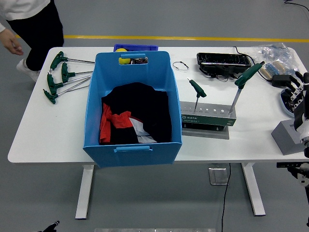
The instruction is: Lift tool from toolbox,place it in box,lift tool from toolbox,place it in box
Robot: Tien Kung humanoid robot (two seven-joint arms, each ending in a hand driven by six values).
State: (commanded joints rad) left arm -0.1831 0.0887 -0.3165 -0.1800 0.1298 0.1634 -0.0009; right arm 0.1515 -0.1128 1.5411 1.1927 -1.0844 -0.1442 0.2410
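A grey tool rack point(207, 117) stands on the white table point(43, 140), right of centre. Two green T-handle wrenches stand upright in it: a short one point(196, 91) at its left end and a taller one point(247, 75) at its right end. The large blue box point(132, 108) sits left of the rack, with black and red cloth point(135, 118) inside. My right hand point(295, 92) hovers at the right edge, well right of the tall wrench, fingers relaxed and holding nothing. My left gripper just shows at the bottom edge, on the left.
Several green T-handle wrenches point(63, 76) lie on the table's left part. A black tray point(223, 60), a plastic bag with a brush point(276, 60) and a grey block point(289, 137) sit at the right. A person point(29, 29) stands at the far left corner.
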